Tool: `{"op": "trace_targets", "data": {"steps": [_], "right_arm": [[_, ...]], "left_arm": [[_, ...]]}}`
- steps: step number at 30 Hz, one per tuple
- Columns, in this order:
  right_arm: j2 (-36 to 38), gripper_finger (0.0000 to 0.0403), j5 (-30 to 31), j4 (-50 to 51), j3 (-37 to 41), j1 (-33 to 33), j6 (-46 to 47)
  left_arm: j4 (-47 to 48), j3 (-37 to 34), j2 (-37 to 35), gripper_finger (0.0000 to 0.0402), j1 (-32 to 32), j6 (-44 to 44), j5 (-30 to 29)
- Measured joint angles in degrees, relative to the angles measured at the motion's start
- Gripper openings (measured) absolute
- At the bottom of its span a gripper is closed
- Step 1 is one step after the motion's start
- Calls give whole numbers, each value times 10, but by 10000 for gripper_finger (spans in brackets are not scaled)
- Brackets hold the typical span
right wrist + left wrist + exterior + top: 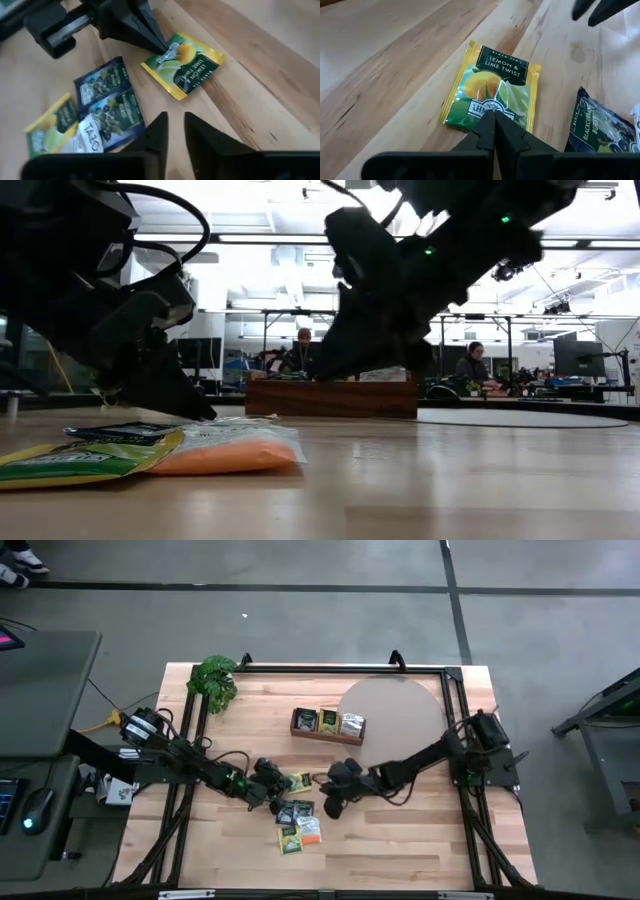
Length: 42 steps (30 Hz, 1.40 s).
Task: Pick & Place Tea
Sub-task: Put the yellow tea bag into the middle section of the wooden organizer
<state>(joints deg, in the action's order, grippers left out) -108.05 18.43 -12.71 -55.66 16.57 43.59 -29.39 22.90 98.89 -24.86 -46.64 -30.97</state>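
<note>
Several tea sachets lie flat on the wooden table (400, 840). A yellow-green lemon-lime sachet (492, 82) lies under my left gripper (493, 117), which is shut and slants down with its tips on it. Two dark blackcurrant sachets (107, 100), a yellow-green one (290, 840) and an orange one (310, 830) lie close by. My right gripper (175, 125) hovers above the table beside the pile, slightly open, with nothing between its fingers. The brown tray (328, 724) farther back holds three sachets. My left gripper presses its shut fingertips (161, 49) on the lemon-lime sachet's end with the brand name (479, 111), opposite the dark title band. The fingers slant down from the table's left side. The sachet lies flat on the table.
A round grey mat (392, 708) lies at the back right, beside the tray. A leafy plant (215, 680) stands at the back left corner. Black frame rails (455, 700) run along the table's edges. Bare wood lies to the near right.
</note>
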Motion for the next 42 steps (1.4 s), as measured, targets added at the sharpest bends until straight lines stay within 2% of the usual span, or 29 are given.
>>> {"op": "trace_targets", "data": {"steps": [5, 9, 14, 23, 34, 42], "right_arm": [[0, 126, -79, -23, 0, -41, 21], [0, 185, -121, -26, 0, -63, 62], [0, 229, -166, -22, 0, -77, 120], [0, 237, -194, -9, 0, -95, 190], [-12, 237, -192, -10, -2, -111, 213], [-84, 236, -230, -112, -5, -107, 266]], "left_arm": [[-13, -1, 2, 0, 0, 23, 13], [-22, -2, 3, 0, -3, 44, 21], [-23, -2, 3, 0, -3, 58, 22], [-24, -3, 3, 0, -3, 70, 23], [-46, -4, 5, 0, -3, 104, 25], [-66, -3, 20, 0, -3, 104, 20]]}}
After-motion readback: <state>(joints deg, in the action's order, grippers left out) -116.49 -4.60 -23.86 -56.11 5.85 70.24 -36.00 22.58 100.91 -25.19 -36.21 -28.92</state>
